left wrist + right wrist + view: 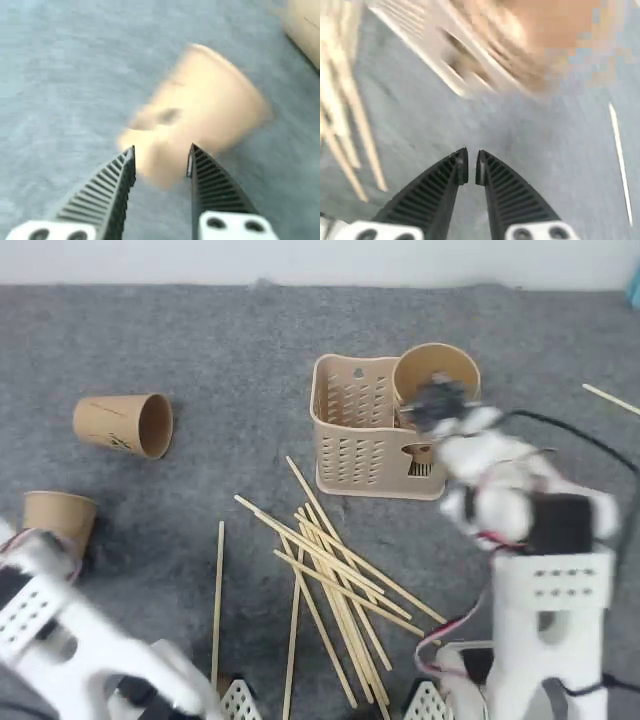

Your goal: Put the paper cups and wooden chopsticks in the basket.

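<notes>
A beige slotted basket [358, 430] stands mid-table with one paper cup [437, 370] upright in its right side. My right gripper [471, 161] is shut with nothing in it, just right of the basket [415, 30] over grey carpet; the right arm [480, 470] sits there in the high view. Another paper cup [58, 515] sits at the left edge. My left gripper [162, 150] is open just before this cup [200, 110], not around it. A third cup [125, 423] lies on its side farther back. Several wooden chopsticks [335, 580] lie scattered in front of the basket.
A single chopstick [610, 398] lies apart at the far right, also seen beside the right gripper as a chopstick [620, 150]. One stick [217, 590] lies alone left of the pile. Grey carpet [200, 330] covers the table up to a white wall at the back.
</notes>
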Motion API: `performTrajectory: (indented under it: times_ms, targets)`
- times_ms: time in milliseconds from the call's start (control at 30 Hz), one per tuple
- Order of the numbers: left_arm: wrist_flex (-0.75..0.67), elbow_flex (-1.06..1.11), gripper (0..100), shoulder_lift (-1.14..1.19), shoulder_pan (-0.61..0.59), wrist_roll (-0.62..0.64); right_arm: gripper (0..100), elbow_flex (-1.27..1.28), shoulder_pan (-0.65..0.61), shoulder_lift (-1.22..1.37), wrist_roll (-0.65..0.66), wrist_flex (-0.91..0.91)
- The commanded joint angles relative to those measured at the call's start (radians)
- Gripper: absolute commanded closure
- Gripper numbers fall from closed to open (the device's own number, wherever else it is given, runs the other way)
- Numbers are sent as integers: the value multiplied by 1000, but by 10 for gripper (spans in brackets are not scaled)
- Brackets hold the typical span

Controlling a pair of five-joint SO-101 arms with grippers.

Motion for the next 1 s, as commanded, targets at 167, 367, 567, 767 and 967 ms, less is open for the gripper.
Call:
performTrajectory:
  times_ms: [167,367,567,767,967]
  targets:
    - [-218,-10,834,-23,-282,-23,931,-6,-455,99,-32,-13]
    - [-410,25,834,-17,-362,-21,927,-5,-579,191,-26,-124]
    - [-606,71,834,103,-371,-20,868,-11,-618,367,-35,-229]
    - [-704,19,834,272,-388,-20,865,-12,-636,489,-143,-421]
    - [-703,-88,834,373,-427,-20,864,-6,-702,598,-281,-564]
